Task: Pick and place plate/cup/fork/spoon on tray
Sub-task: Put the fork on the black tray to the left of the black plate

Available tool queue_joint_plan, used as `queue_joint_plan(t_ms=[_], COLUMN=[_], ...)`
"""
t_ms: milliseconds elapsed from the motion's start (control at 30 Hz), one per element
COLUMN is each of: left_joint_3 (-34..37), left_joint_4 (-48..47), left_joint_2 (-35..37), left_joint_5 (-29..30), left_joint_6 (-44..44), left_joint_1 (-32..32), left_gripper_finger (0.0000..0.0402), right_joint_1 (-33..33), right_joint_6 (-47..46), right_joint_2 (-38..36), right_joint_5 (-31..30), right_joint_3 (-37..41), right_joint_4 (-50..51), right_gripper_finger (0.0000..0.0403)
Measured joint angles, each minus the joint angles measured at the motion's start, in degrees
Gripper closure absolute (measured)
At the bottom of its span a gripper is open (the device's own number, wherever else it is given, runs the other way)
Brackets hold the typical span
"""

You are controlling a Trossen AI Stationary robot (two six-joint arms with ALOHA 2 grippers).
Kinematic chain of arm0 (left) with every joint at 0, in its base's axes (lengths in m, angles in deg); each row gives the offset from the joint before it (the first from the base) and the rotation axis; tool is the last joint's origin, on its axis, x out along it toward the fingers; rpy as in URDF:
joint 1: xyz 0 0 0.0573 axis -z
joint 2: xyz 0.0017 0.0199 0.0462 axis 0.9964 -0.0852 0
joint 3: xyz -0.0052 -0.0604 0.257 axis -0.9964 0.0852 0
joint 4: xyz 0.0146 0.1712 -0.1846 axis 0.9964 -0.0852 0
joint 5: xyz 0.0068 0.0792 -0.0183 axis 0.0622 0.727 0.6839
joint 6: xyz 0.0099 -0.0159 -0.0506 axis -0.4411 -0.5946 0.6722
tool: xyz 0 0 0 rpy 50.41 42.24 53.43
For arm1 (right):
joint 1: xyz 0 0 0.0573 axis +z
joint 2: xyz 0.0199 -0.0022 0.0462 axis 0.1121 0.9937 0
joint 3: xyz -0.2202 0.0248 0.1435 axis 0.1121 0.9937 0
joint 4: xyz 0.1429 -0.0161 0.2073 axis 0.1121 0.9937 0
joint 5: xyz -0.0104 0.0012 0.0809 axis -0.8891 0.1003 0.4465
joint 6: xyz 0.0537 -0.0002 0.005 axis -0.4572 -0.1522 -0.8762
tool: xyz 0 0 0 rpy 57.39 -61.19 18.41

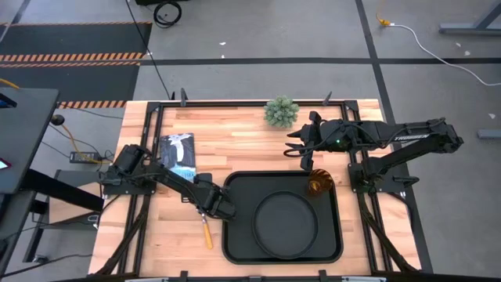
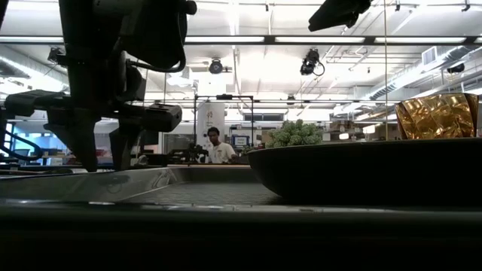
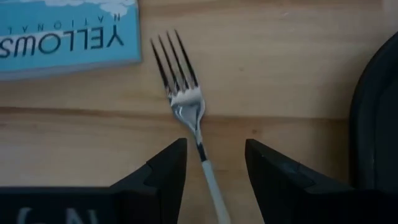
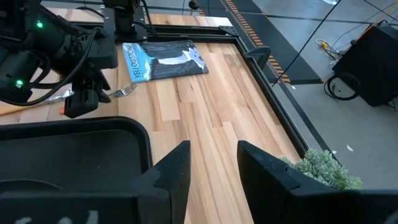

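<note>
Your released left hand (image 3: 214, 163) straddles the slim silver metal fork (image 3: 186, 106) lying flat on the wooden desk (image 3: 273, 68), tines pointing toward the blue booklet (image 3: 62, 31); right hand (image 4: 214, 163) also released.

You're in a big open lab or workshop: ceiling strip lights (image 2: 316, 39) and ducts across the top of the low view, a person (image 2: 218, 147) at benches mid-frame, hazard-striped floor tape (image 1: 74, 56) upper left from above.
</note>
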Motion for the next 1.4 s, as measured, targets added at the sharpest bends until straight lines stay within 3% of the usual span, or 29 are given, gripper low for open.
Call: queue_joint_plan(t_ms=[700,1167,1400], left_joint_3=[4.1,3.8,3.9], left_joint_4=[5.7,6.9,7.7], left_joint_2=[0.3,0.1,0.1], left_joint_5=[-5.7,-5.2,-3.8], left_joint_6=[-4.3,-8.3,-10.8], left_joint_1=[-2.6,-3.3,-3.3], left_gripper_finger=[0.0234,0.0365,0.0384], right_joint_1=[1.9,1.9,1.9], right_joint_6=[0.1,0.1,0.1], right_joint_2=[0.0,0.0,0.0], right_joint_5=[0.1,0.1,0.1], right_joint_3=[0.0,0.0,0.0], right_joint_4=[-0.6,-0.9,-0.9], right_gripper_finger=[0.0265,0.0265,0.0265])
